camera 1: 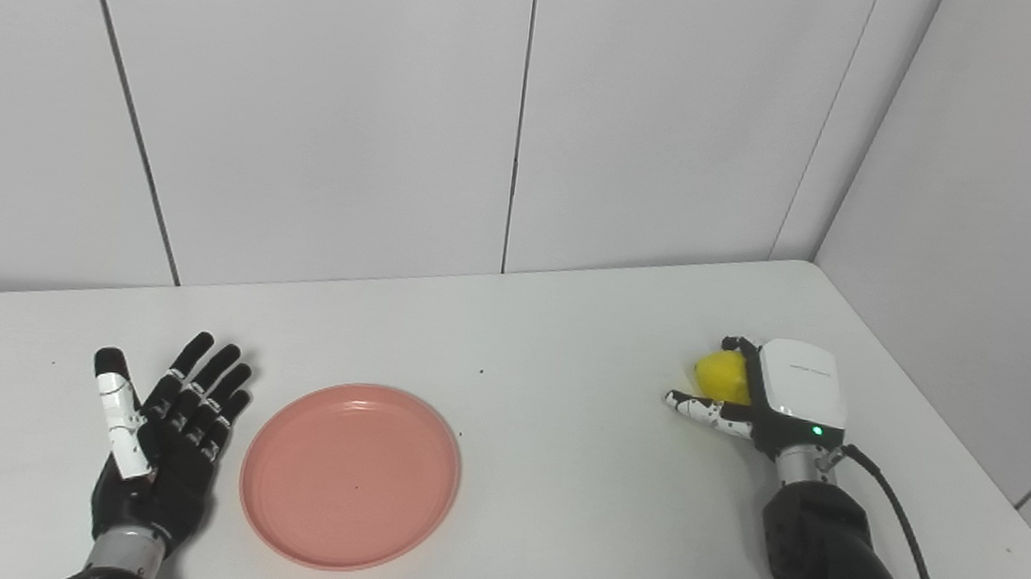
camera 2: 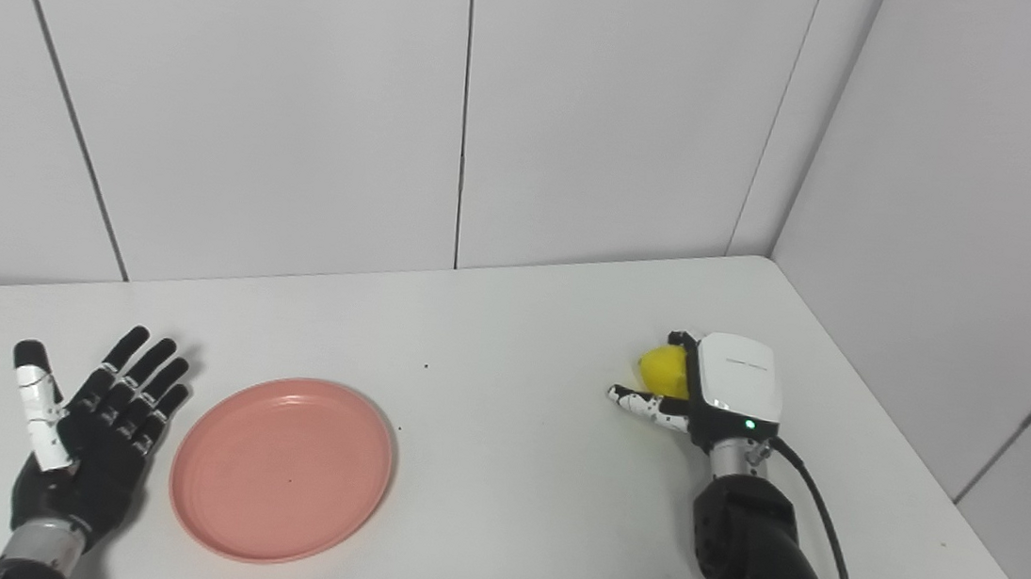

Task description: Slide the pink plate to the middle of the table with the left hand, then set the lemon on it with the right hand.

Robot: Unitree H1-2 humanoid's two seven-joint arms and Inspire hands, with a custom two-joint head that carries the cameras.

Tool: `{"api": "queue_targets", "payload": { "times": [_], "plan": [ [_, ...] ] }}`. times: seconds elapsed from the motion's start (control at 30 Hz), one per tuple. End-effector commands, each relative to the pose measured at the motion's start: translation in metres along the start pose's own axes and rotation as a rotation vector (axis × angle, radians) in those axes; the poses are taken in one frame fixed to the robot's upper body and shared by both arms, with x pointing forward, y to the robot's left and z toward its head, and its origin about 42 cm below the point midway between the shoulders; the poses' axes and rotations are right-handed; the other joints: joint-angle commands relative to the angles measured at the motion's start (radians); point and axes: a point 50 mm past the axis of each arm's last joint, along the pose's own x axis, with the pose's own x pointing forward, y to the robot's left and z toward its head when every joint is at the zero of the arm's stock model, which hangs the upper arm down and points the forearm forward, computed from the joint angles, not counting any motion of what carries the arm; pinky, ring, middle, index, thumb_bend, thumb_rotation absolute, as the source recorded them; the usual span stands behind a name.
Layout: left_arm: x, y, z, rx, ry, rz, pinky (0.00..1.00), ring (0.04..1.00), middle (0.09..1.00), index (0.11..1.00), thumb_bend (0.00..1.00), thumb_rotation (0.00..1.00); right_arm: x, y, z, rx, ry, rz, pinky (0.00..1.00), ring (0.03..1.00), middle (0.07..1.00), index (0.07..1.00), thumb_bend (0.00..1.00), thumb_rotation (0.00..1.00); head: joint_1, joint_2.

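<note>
We see the pink plate lying flat on the white table, toward the near edge and left of the table's middle. Our left hand rests just beside the plate's left rim, palm up, fingers spread and holding nothing; it does not appear to touch the plate. Well apart, near the right edge of the table, our right hand is curled around the lemon, thumb stretched out below it and the other fingers wrapped over its far side. Whether the lemon is lifted or resting on the surface we cannot tell.

We judge the plate to be light, stiff and smooth, likely plastic, so it should glide easily on this surface under a sideways push at the rim; a hard shove could send it too far. The lemon looks small, firm and rounded, with a skin that may slip, so we would take it around its widest part, thumb opposite the fingers, and set it low over the plate's centre so it does not roll off.
</note>
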Motion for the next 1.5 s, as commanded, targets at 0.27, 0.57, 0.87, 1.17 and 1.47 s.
{"api": "queue_targets", "payload": {
  "times": [0.27,0.57,0.87,1.17,1.47],
  "plan": [
    [-0.010,0.016,-0.024,-0.007,0.143,0.067,0.96,0.876,0.833,0.842,0.73,1.00,0.011,-0.008,-0.004,0.054,-0.070,-0.105,0.19,0.251,0.340,0.484,0.51,0.17,-0.001,0.006],
    [-0.010,0.016,-0.025,-0.008,0.145,0.067,0.95,0.873,0.832,0.848,0.73,1.00,0.011,-0.005,-0.008,0.059,-0.073,-0.091,0.15,0.209,0.292,0.479,0.51,0.16,-0.001,0.008],
    [-0.010,0.016,-0.026,-0.020,0.149,0.077,0.94,0.865,0.822,0.836,0.73,1.00,0.011,-0.010,-0.007,0.070,-0.076,-0.087,0.18,0.236,0.319,0.481,0.51,0.16,-0.001,0.009],
    [-0.012,0.011,-0.030,-0.023,0.145,0.055,0.96,0.874,0.835,0.848,0.75,0.98,0.013,-0.046,0.018,0.112,-0.182,-0.126,0.18,0.242,0.328,0.481,0.51,0.16,0.028,0.016],
    [-0.014,0.005,-0.035,-0.003,0.143,0.046,0.94,0.876,0.842,0.841,0.77,0.99,0.020,-0.086,0.063,0.154,-0.367,-0.208,0.16,0.217,0.298,0.476,0.51,0.17,0.080,0.019]
  ]
}}
